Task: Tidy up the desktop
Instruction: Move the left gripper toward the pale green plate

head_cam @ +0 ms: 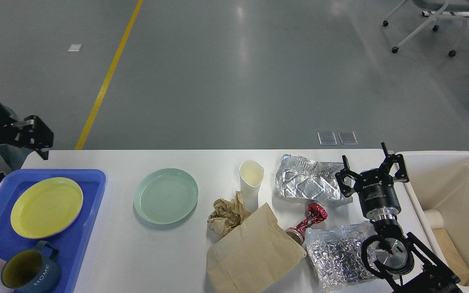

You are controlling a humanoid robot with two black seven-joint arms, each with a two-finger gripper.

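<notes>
Head view, bottom edge first: a brown paper bag and crinkled foil sheet lie on the desktop, which fills the frame's lower half. Lower left, a blue tray carries a yellow plate and mugs. Mid-frame sit a green plate and paper cup. Right gripper hovers spread wide, empty, beside the cream bin. Left gripper, upper left, is too dark to judge.

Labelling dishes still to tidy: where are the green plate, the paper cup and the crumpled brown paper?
green plate [165, 195], head view, centre of its inside.
paper cup [251, 172], head view, inside near the rim.
crumpled brown paper [227, 215], head view, middle of the wad.
</notes>
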